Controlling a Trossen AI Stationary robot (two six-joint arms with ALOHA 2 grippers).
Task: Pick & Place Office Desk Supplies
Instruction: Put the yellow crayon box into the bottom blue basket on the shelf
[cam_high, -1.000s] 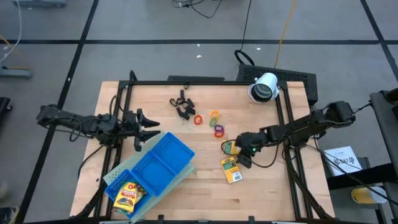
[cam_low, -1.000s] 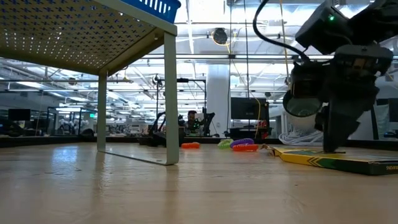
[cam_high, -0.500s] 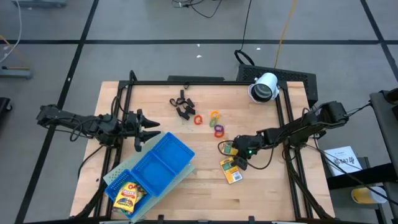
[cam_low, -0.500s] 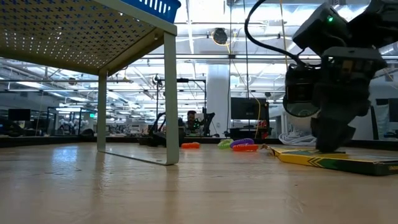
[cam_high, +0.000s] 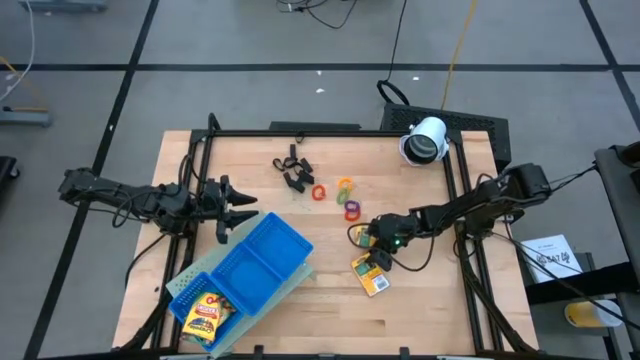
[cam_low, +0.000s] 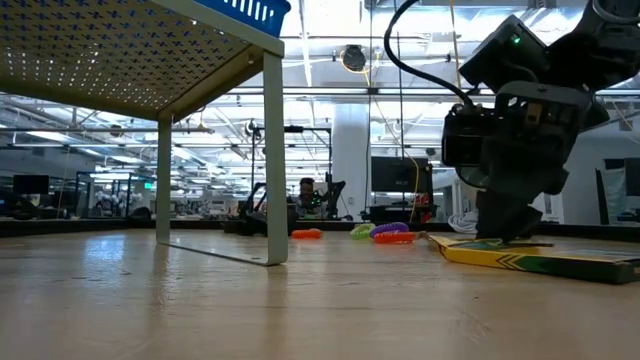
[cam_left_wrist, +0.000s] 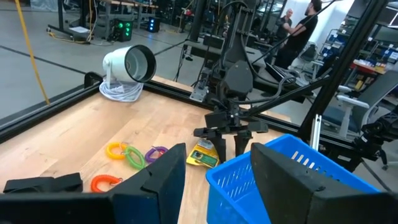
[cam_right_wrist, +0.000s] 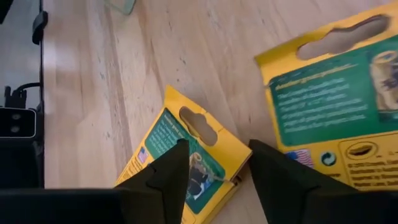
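Two yellow printed packs lie flat on the wood at the table's right middle, one (cam_high: 362, 236) farther off and one (cam_high: 373, 276) nearer. My right gripper (cam_high: 373, 254) hangs low over them, open and slanting down; in its wrist view the fingers stand on either side of one pack's end (cam_right_wrist: 189, 146). Coloured rings (cam_high: 346, 196) and black clips (cam_high: 292, 170) lie farther back. A third pack (cam_high: 204, 316) lies in the blue tray (cam_high: 262, 262). My left gripper (cam_high: 238, 210) waits open and level at the table's left, by the tray's far end. My right gripper comes at the yellow pack (cam_low: 520, 256) from above and from the table's right, its fingertips (cam_low: 500, 228) right down at the pack's top face. Whether they touch it I cannot tell. The pack lies flat on the table.
The blue tray rests on a raised perforated shelf with a thin leg (cam_low: 272, 150) at the near left. A white cylindrical device (cam_high: 425, 140) stands at the far right corner. A black frame rail (cam_high: 455, 180) runs along the right side. Bare wood lies near the front edge.
My right gripper has moved toward the table's left and sunk toward the yellow packs, tipping further downward. The nearer pack has shifted and turned slightly.
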